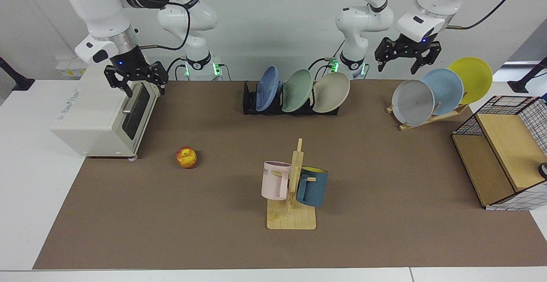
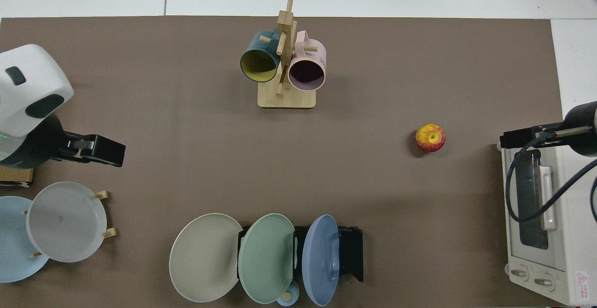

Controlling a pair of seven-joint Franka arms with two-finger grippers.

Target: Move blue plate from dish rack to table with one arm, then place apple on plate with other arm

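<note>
The blue plate (image 1: 267, 88) (image 2: 320, 259) stands on edge in the end slot of the black dish rack (image 1: 249, 102) (image 2: 352, 251), at the back middle of the brown table (image 1: 213, 213). The apple (image 1: 186, 157) (image 2: 430, 137) lies on the mat, in front of a toaster oven. My right gripper (image 1: 144, 88) (image 2: 517, 138) hangs open over the oven's front, well away from the apple. My left gripper (image 1: 404, 65) (image 2: 100, 149) hovers open and empty above a wooden plate stand, far from the rack.
A sage-green plate (image 1: 296, 90) and a beige plate (image 1: 331, 92) share the rack. The wooden stand (image 1: 427, 119) holds grey, pale-blue and yellow plates. A mug tree (image 1: 292, 188) with two mugs stands front centre. The toaster oven (image 1: 102, 115) and a wire-and-wood crate (image 1: 500, 162) flank the mat.
</note>
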